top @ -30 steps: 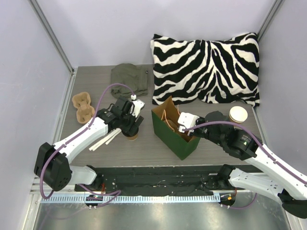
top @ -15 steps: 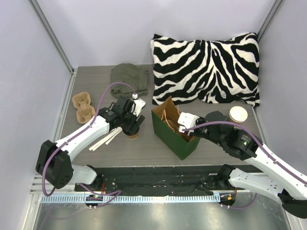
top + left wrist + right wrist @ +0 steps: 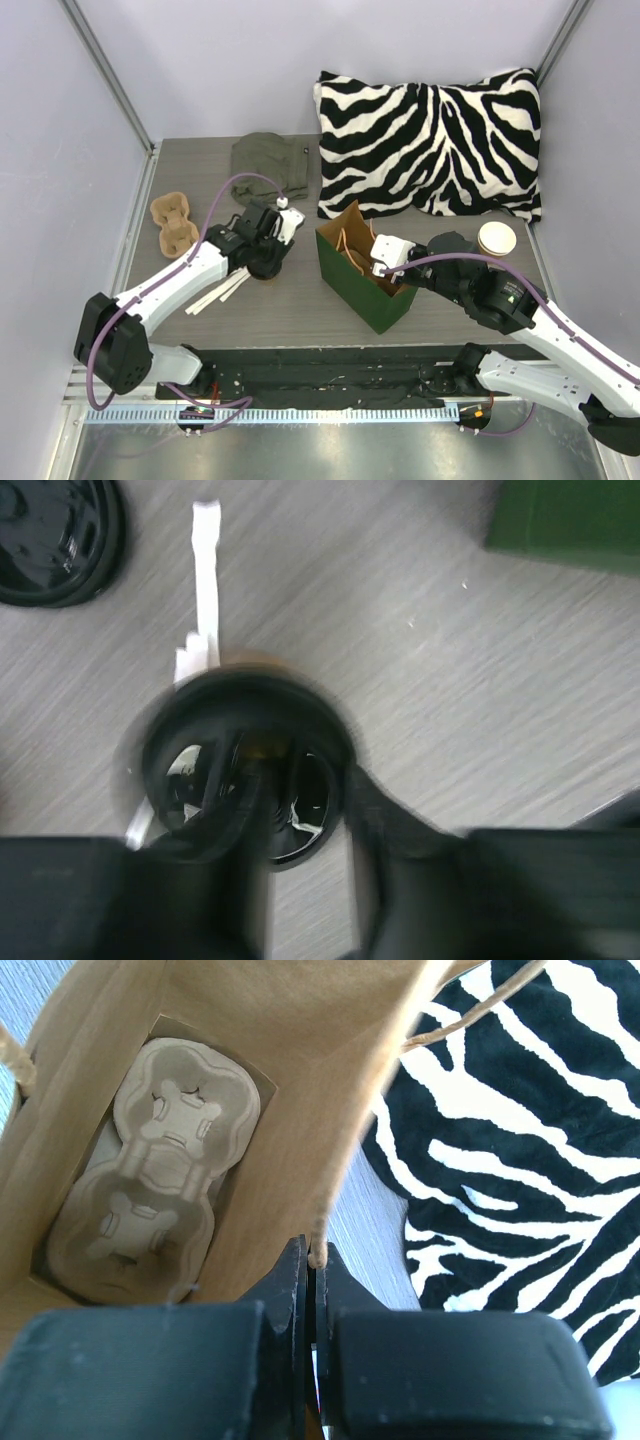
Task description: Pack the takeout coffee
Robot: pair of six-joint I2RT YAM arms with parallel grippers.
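The takeout coffee [image 3: 250, 705] shows its round black lid straight below the left wrist camera, blurred. My left gripper [image 3: 300, 805] is at the cup and is still closing. From above, the left gripper [image 3: 270, 260] covers the cup, left of the green bag [image 3: 378, 298]. My right gripper [image 3: 315, 1260] is shut on the bag's rim at its near right side, holding the bag upright with its mouth open. Inside the bag lies a tan pulp cup tray [image 3: 150, 1170].
A second pulp tray [image 3: 172, 222] lies at the far left, with white sticks [image 3: 215, 293] near the left arm. A loose black lid [image 3: 55, 540] lies beside the cup. A lidless tan cup [image 3: 497, 239], a zebra pillow [image 3: 430, 140] and a green cloth [image 3: 270, 165] are at the back.
My left gripper has stayed over the cup and its jaws have closed in on it. The right arm and the bag have not moved.
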